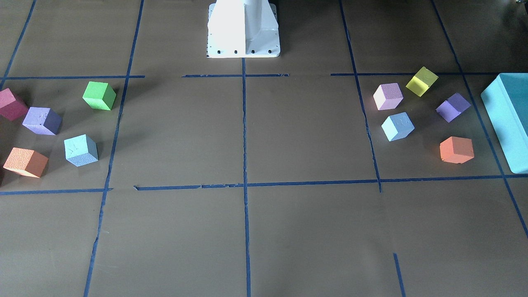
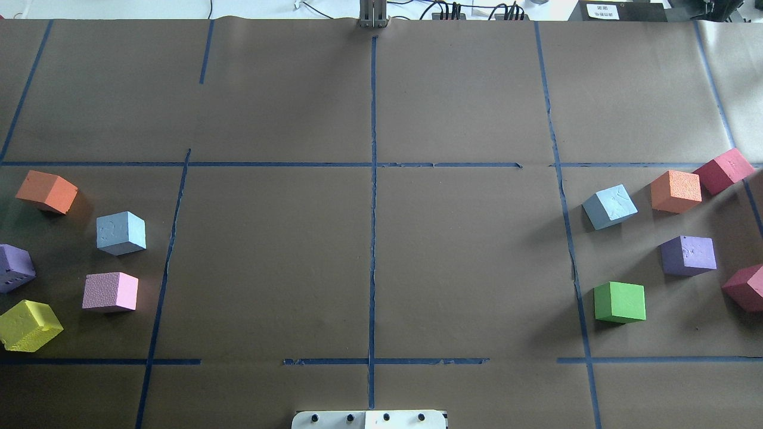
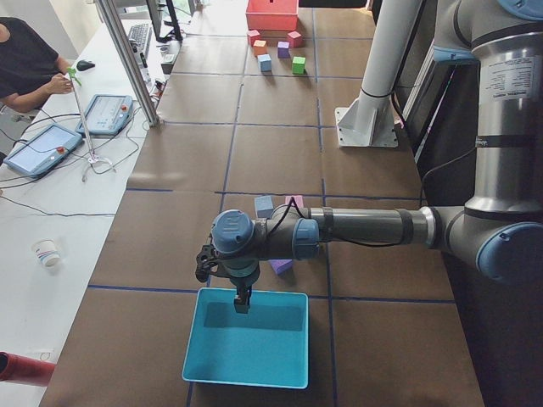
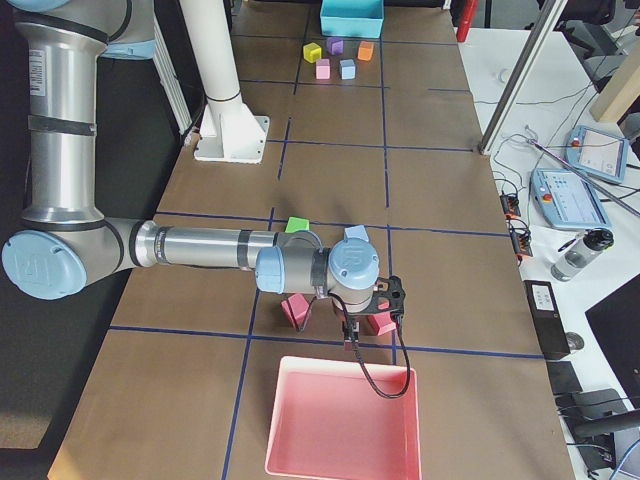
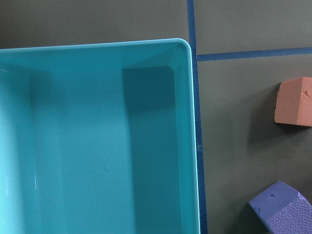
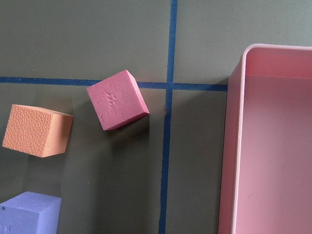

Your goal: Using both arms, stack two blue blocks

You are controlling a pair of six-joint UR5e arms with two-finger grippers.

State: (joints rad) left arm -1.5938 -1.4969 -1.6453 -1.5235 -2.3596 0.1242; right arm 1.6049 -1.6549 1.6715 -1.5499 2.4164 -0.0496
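Note:
One blue block (image 2: 121, 233) lies on the table's left side among other cubes; it also shows in the front view (image 1: 397, 126) and the left side view (image 3: 264, 206). The other blue block (image 2: 609, 207) lies on the right side; it also shows in the front view (image 1: 81, 150) and the right side view (image 4: 356, 234). My left gripper (image 3: 242, 303) hangs over the teal box (image 3: 246, 348), away from the cubes. My right gripper (image 4: 350, 340) hangs at the edge of the pink tray (image 4: 340, 420). I cannot tell whether either is open or shut. Neither wrist view shows fingers or a blue block.
Around the left blue block are an orange cube (image 2: 46, 192), a pink cube (image 2: 110, 291), a purple cube (image 2: 15, 268) and a yellow cube (image 2: 28, 325). Around the right one are an orange cube (image 2: 675, 191), a purple cube (image 2: 688, 255), a green cube (image 2: 620, 302) and magenta cubes (image 2: 723, 170).

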